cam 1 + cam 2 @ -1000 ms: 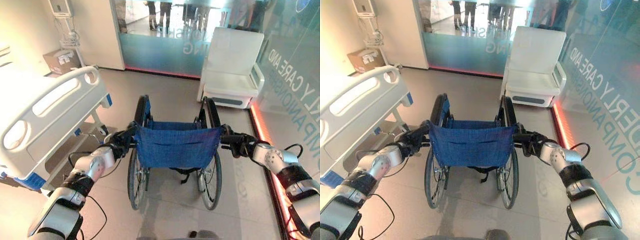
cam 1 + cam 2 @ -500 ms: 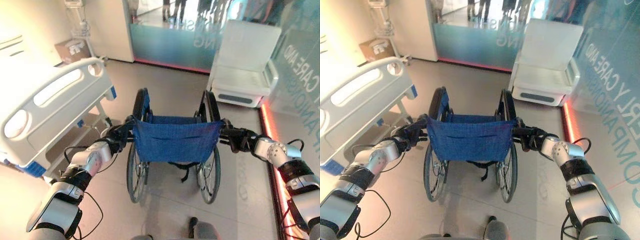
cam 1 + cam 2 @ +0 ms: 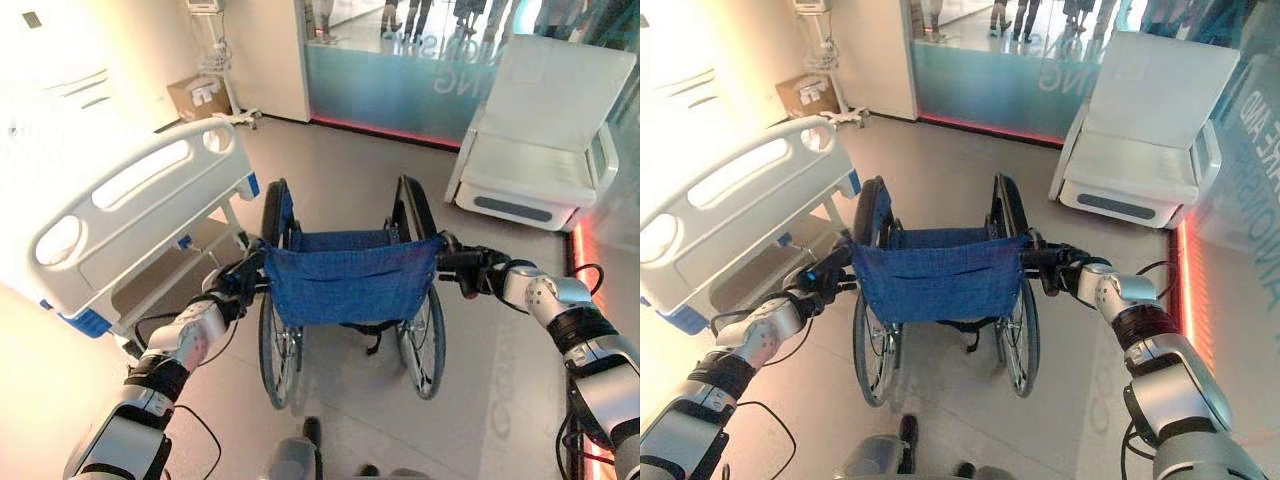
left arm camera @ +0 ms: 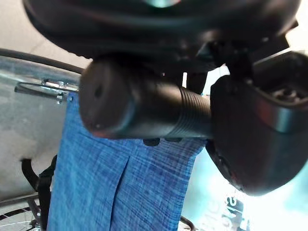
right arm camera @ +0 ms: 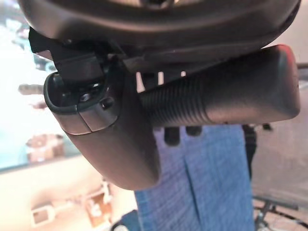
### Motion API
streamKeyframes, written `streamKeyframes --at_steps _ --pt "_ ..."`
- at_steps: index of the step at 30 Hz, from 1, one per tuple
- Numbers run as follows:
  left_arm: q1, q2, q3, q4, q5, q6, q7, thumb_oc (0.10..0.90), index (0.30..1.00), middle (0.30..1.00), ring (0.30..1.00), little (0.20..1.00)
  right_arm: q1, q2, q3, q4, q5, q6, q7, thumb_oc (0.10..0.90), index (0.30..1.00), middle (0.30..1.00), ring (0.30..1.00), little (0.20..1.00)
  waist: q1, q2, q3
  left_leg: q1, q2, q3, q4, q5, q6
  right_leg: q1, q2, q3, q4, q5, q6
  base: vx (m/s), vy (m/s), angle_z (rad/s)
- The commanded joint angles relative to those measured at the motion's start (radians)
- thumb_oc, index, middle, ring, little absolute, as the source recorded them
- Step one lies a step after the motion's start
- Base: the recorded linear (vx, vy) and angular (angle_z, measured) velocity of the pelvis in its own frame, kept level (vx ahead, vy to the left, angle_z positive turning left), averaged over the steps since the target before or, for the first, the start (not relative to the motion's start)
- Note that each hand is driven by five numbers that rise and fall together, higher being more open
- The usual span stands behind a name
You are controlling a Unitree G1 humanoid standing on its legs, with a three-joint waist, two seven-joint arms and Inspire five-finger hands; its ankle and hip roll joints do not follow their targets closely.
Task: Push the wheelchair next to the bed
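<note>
I am holding the wheelchair (image 3: 345, 290) with both hands. My left hand (image 3: 232, 288) is wrapped tight around the left push handle (image 4: 139, 108). My right hand (image 3: 478, 276) is wrapped tight around the right push handle (image 5: 216, 98). In each wrist view my fingers and thumb curl right round the black grip.

The wheelchair is just in front of my hands, between them. Its blue back cloth (image 3: 348, 282) hangs between the two handles, and its big wheels (image 3: 275, 340) stand on the floor (image 3: 480, 380) below my hands.

The bed (image 3: 140, 215) is out past my left hand, off to that side and a bit ahead. Its white end rail (image 3: 135, 190) is close to the left wheel, but there is a gap of floor between them. The chair points straight ahead, along the side of the bed's end, not tucked in beside it yet.

A white armchair (image 3: 545, 140) sits far ahead of my right hand, by the glass wall (image 3: 400, 85).

So I think the grabbing part is done and the pushing is well on its way. What is left is to roll the chair a little more forward and toward my left hand's side, until it sits right by the bed, then let go. I must watch that the left wheel does not bump the bed frame.
</note>
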State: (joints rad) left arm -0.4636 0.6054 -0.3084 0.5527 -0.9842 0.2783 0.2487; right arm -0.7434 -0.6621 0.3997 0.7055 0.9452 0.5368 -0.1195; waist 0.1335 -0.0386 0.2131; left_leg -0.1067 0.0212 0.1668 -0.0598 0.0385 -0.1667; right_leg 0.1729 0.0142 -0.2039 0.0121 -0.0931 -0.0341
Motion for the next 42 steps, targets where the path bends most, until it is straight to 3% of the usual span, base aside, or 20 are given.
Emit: streamKeyframes --at_steps 1,6,8,11,12,14,17,19,22,23,26,29,30,33,36,37,39,41,42 --pt "-0.060 -0.081 0.064 -0.064 -0.090 -0.040 0.012 0.400 0.300 0.300 0.300 0.300 -0.048 0.090 0.046 -0.093 0.075 -0.053 0.040 0.400 0.300 0.300 0.300 0.300 -0.002 0.027 -0.014 -0.090 -0.012 -0.001 0.058 0.247 0.039 0.094 -0.011 -0.029 -0.007 0.065 0.058 0.38 0.074 -0.32" --pt "-0.017 -0.056 0.094 -0.096 -0.073 -0.021 0.028 0.400 0.300 0.300 0.300 0.300 -0.015 0.093 0.039 -0.074 0.037 -0.034 0.097 0.400 0.300 0.300 0.300 0.300 0.027 0.043 -0.043 -0.076 -0.004 -0.010 -0.003 0.235 0.049 0.154 0.004 -0.001 0.033 -0.029 0.044 0.43 0.140 -0.27" --pt "-0.023 -0.054 0.093 -0.080 -0.063 -0.025 0.031 0.400 0.300 0.300 0.300 0.300 0.000 0.115 0.037 -0.059 0.022 -0.041 0.102 0.400 0.300 0.300 0.300 0.300 0.032 0.036 -0.062 -0.052 -0.006 0.027 0.023 0.184 0.077 0.172 -0.016 -0.018 0.057 -0.064 0.059 0.44 0.199 -0.49" --pt "-0.054 -0.059 0.085 -0.034 -0.060 -0.035 0.022 0.400 0.300 0.300 0.300 0.300 0.056 0.146 0.024 -0.074 0.015 -0.064 0.082 0.400 0.300 0.300 0.300 0.300 0.037 0.003 -0.088 -0.041 -0.034 0.043 0.082 0.104 0.140 0.199 -0.072 -0.048 0.118 -0.106 0.093 0.39 0.211 -0.22" --pt "-0.067 -0.059 0.082 -0.022 -0.059 -0.036 0.018 0.400 0.300 0.300 0.300 0.300 0.067 0.150 0.023 -0.080 0.015 -0.069 0.077 0.400 0.300 0.300 0.300 0.300 0.038 -0.007 -0.095 -0.033 -0.045 0.040 0.081 0.094 0.154 0.195 -0.091 -0.061 0.148 -0.084 0.111 0.35 0.232 -0.06" --pt "-0.090 -0.063 0.071 0.006 -0.048 -0.046 0.008 0.400 0.300 0.300 0.300 0.300 0.096 0.156 0.016 -0.099 0.000 -0.086 0.071 0.400 0.300 0.300 0.300 0.300 0.037 -0.022 -0.106 -0.008 -0.076 0.024 0.083 0.070 0.189 0.141 -0.160 -0.090 0.308 0.021 0.166 0.31 0.268 -0.21" --pt "-0.131 -0.070 0.054 0.058 -0.033 -0.059 -0.012 0.400 0.300 0.300 0.300 0.300 0.119 0.151 -0.004 -0.118 -0.009 -0.094 0.056 0.400 0.300 0.300 0.300 0.300 0.014 -0.007 -0.097 0.030 -0.100 -0.006 0.106 0.028 0.217 0.018 -0.225 -0.069 0.590 0.137 0.176 0.28 0.285 -0.10" --pt "-0.152 -0.077 0.044 0.082 -0.020 -0.062 -0.024 0.400 0.300 0.300 0.300 0.300 0.120 0.153 -0.012 -0.111 -0.013 -0.101 0.052 0.400 0.300 0.300 0.300 0.300 -0.006 0.003 -0.091 0.056 -0.107 -0.003 0.119 0.004 0.227 -0.052 -0.244 -0.057 0.691 0.165 0.172 0.30 0.221 0.19" --pt "-0.181 -0.094 0.041 0.108 0.015 -0.062 -0.036 0.400 0.300 0.300 0.300 0.300 0.090 0.167 -0.020 -0.082 -0.019 -0.108 0.044 0.400 0.300 0.300 0.300 0.300 -0.022 0.010 -0.085 0.096 -0.101 0.019 0.122 -0.019 0.229 -0.085 -0.259 -0.085 0.585 0.137 0.154 0.31 0.050 0.46" --pt "-0.198 -0.098 0.036 0.120 0.018 -0.065 -0.043 0.400 0.300 0.300 0.300 0.300 0.067 0.168 -0.023 -0.072 -0.027 -0.106 0.042 0.400 0.300 0.300 0.300 0.300 -0.028 0.011 -0.080 0.110 -0.095 0.027 0.133 -0.032 0.223 -0.097 -0.252 -0.105 0.461 0.109 0.147 0.25 -0.060 0.21" --pt "-0.200 -0.106 0.036 0.107 0.017 -0.076 -0.040 0.400 0.300 0.300 0.300 0.300 0.051 0.159 -0.024 -0.078 -0.026 -0.107 0.035 0.400 0.300 0.300 0.300 0.300 -0.049 0.009 -0.059 0.145 -0.089 0.025 0.150 -0.056 0.208 -0.146 -0.234 -0.112 0.287 0.121 0.150 0.27 -0.075 0.10" --pt "-0.178 -0.110 0.034 0.060 0.019 -0.087 -0.014 0.400 0.300 0.300 0.300 0.300 0.055 0.128 -0.026 -0.115 -0.010 -0.112 0.030 0.400 0.300 0.300 0.300 0.300 -0.084 -0.006 -0.035 0.175 -0.104 0.005 0.160 -0.096 0.207 -0.252 -0.212 -0.064 0.139 0.222 0.182 0.37 -0.142 0.20" --pt "-0.172 -0.108 0.033 0.040 0.027 -0.077 -0.013 0.400 0.300 0.300 0.300 0.300 0.054 0.114 -0.037 -0.125 0.001 -0.109 0.020 0.400 0.300 0.300 0.300 0.300 -0.105 -0.024 -0.021 0.207 -0.128 -0.025 0.162 -0.133 0.212 -0.326 -0.204 -0.039 0.033 0.299 0.210 0.42 -0.153 0.29" --pt "-0.171 -0.115 0.030 0.041 0.043 -0.070 -0.007 0.400 0.300 0.300 0.300 0.300 0.039 0.113 -0.066 -0.113 -0.002 -0.099 0.025 0.400 0.300 0.300 0.300 0.300 -0.130 -0.028 -0.005 0.269 -0.135 -0.076 0.173 -0.187 0.220 -0.378 -0.191 -0.049 -0.084 0.347 0.223 0.59 -0.180 0.62" --pt "-0.159 -0.114 0.035 0.049 0.053 -0.072 -0.013 0.400 0.300 0.300 0.300 0.300 0.049 0.129 -0.074 -0.122 -0.016 -0.092 0.015 0.400 0.300 0.300 0.300 0.300 -0.142 -0.028 -0.003 0.305 -0.136 -0.094 0.192 -0.228 0.227 -0.396 -0.189 -0.055 -0.070 0.352 0.215 0.51 -0.171 0.48" --pt "-0.147 -0.118 0.040 0.061 0.063 -0.075 -0.037 0.400 0.300 0.300 0.300 0.300 0.073 0.129 -0.076 -0.125 -0.015 -0.097 0.003 0.400 0.300 0.300 0.300 0.300 -0.160 -0.028 -0.017 0.321 -0.135 -0.118 0.229 -0.274 0.238 -0.376 -0.178 -0.011 -0.051 0.333 0.207 0.61 -0.242 0.52" --pt "-0.137 -0.122 0.044 0.062 0.048 -0.079 -0.030 0.400 0.300 0.300 0.300 0.300 0.085 0.124 -0.077 -0.124 -0.019 -0.095 0.016 0.400 0.300 0.300 0.300 0.300 -0.175 -0.028 -0.039 0.342 -0.127 -0.136 0.259 -0.291 0.225 -0.374 -0.179 0.016 0.020 0.314 0.192 0.54 -0.238 0.76" --pt "-0.134 -0.127 0.047 0.069 0.038 -0.083 -0.013 0.400 0.300 0.300 0.300 0.300 0.084 0.127 -0.069 -0.119 -0.021 -0.089 0.026 0.400 0.300 0.300 0.300 0.300 -0.185 -0.012 -0.064 0.368 -0.095 -0.142 0.302 -0.252 0.188 -0.366 -0.169 0.013 0.069 0.290 0.170 0.48 -0.239 0.70" --pt "-0.129 -0.129 0.050 0.079 0.040 -0.084 0.000 0.400 0.300 0.300 0.300 0.300 0.080 0.138 -0.043 -0.131 -0.021 -0.084 0.015 0.400 0.300 0.300 0.300 0.300 -0.191 0.009 -0.086 0.359 -0.055 -0.139 0.424 -0.135 0.137 -0.333 -0.144 0.003 0.077 0.261 0.135 0.30 -0.188 0.42"
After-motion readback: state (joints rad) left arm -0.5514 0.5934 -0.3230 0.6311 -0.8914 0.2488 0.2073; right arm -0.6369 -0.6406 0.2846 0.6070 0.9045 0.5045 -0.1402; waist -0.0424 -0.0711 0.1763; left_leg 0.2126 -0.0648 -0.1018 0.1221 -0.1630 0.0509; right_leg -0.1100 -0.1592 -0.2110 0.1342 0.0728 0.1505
